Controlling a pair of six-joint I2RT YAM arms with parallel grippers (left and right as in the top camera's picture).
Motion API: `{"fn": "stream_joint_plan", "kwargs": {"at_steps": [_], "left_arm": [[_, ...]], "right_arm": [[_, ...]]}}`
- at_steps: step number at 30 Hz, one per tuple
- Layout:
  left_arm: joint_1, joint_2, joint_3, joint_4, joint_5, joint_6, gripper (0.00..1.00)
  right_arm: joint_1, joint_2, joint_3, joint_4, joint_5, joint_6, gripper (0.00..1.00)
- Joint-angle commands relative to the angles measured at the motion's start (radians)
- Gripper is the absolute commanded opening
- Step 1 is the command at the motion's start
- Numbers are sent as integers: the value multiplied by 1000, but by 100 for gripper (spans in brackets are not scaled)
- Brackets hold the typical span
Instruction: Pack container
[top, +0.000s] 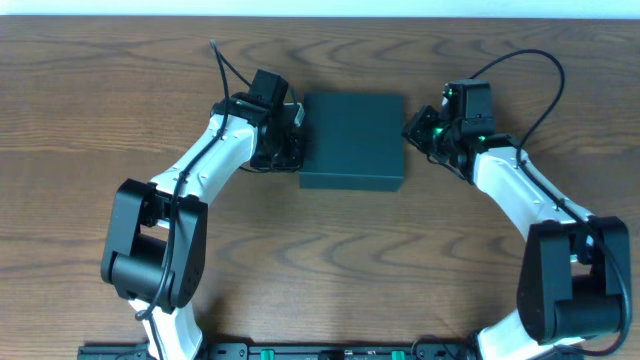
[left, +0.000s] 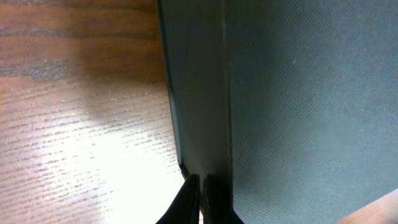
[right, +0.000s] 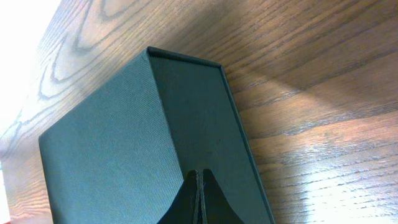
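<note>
We see the container (top: 352, 140), a dark teal square box with its lid lying flat and closed, resting on the wooden worktop (top: 100, 80) between our two claws. The left claw (top: 297, 137) is at one side wall of the box and the right claw (top: 412, 128) is at the opposite wall, near its far corner, so the container lies straight ahead of each claw's tips. In the left wrist view the two dark fingers (left: 186, 202) are clenched, with only a hairline between them and nothing that we can see held there; their tips point at the smooth side wall of the box, close against it, though we cannot tell whether they touch it. The woven top of the box spreads ahead and to the right of that claw, and bare worktop lies to its left. In the right wrist view the fingers (right: 211, 200) are likewise pressed together and hold nothing; the container's side wall rises directly ahead of their tips, its woven top slopes away to the left of the claw, and the wood grain of the worktop runs to the right. Both arms reach in from the near edge, white links bent towards the box.
</note>
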Motion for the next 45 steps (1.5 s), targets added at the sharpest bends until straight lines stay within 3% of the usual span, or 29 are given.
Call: {"fn": "stream_joint_plan", "kwargs": {"at_steps": [1,6,25,32,37,39,42,43,45], "left_arm": [[-10,20,0,-11,12,-2,6],[-3,20,0,-5,-76,-2,6],[37,16,0,-4,-63,-2,6],[38,16,0,8,-67,-1,6],[65,-11,85,-51,-190,45,6],[83,-37,148,-97,-233,62,6],[120,-93,289,-193,-299,109,6],[133,-119,339,-227,-315,129,11],[150,-167,407,-274,-322,152,32]], "right_arm": [[17,2,0,3,-17,12,2],[17,2,0,-3,-15,12,1],[91,2,0,27,47,34,1],[4,1,3,25,37,34,2],[-101,-45,44,13,-105,-130,2],[-123,-72,66,-22,-106,-166,19],[-147,-146,129,-130,-105,-261,60],[-148,-177,158,-177,-103,-305,72],[-148,-242,226,-285,-76,-395,90]]}}
